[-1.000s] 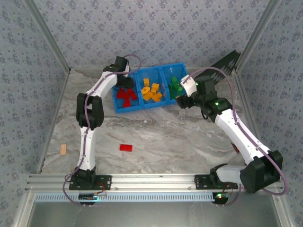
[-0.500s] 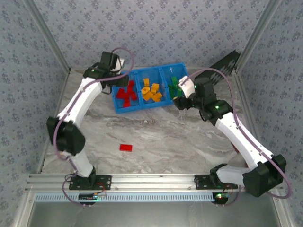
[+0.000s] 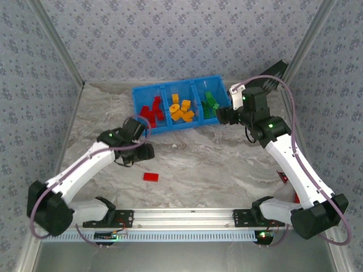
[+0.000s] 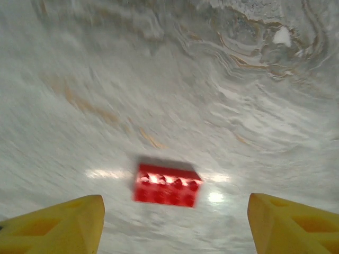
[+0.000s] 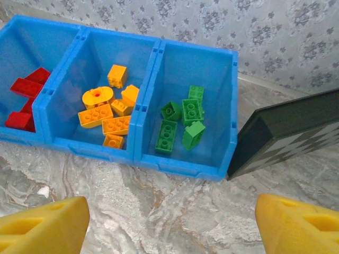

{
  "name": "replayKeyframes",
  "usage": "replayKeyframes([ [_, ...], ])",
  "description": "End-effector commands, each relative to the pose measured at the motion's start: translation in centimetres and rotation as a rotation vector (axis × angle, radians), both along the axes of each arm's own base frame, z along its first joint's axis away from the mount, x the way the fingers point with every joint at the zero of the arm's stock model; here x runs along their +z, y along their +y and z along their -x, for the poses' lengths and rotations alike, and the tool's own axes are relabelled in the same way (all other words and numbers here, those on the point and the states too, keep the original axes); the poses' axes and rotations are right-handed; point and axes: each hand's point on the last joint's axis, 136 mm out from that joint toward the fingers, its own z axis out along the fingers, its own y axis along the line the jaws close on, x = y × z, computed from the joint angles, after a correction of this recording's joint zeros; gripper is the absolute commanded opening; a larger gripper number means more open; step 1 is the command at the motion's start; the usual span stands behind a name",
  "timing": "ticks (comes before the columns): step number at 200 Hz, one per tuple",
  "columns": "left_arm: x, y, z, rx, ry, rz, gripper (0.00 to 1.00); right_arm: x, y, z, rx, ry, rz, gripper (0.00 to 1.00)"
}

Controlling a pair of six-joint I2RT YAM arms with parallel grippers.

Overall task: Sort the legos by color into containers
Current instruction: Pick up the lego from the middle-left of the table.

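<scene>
Left gripper, open and empty, hangs above the lone red lego on my table; right gripper, likewise open, faces the blue tray, its three compartments holding red, orange, green legos.

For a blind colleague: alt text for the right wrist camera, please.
A bright blue plastic tray of three compartments holds plastic bricks sorted by colour: red bricks, orange-yellow bricks, green bricks. The right gripper hangs open over the marbled table before it; a black checker-patterned panel sits beside the tray.
</scene>
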Motion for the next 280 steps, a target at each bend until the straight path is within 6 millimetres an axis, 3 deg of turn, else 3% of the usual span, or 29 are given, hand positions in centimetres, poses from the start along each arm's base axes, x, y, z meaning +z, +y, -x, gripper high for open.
replayKeyframes([
  [1, 0.6, -1.3, 0.1, 0.367, -0.013, 0.218, 0.7, -1.6, 0.4, 0.2, 0.006, 0.053, -0.037, 0.84],
  [41, -1.1, 1.2, 1.8, 0.662, -0.1, 0.163, 0.71, -1.8, 1.0, -0.2, 0.049, 0.031, -0.041, 0.84],
  [44, -1.2, 1.2, 1.9, 0.678, -0.1, 0.161, 0.71, -3.1, 0.9, 0.0, 0.051, 0.056, -0.03, 0.84],
  [51, -1.7, 1.4, 2.1, 0.717, -0.098, 0.154, 0.71, -3.4, 0.8, 0.0, 0.053, 0.059, -0.026, 0.84],
  [116, -7.1, -2.7, 2.6, 0.88, 0.041, 0.22, 0.73, -7.0, 0.6, 1.1, 0.057, 0.118, -0.019, 0.84],
  [173, -9.0, -2.7, 3.5, 0.936, 0.122, 0.168, 0.73, -8.0, 1.0, 0.4, 0.067, 0.139, -0.008, 0.84],
  [229, -10.7, -2.6, 4.1, 0.955, 0.184, 0.153, 0.64, -8.9, 1.3, -0.3, 0.07, 0.163, 0.003, 0.84],
  [280, -12.2, -2.8, 3.7, 0.912, 0.223, 0.144, 0.42, -9.3, 1.3, -0.5, 0.069, 0.186, 0.015, 0.84],
])
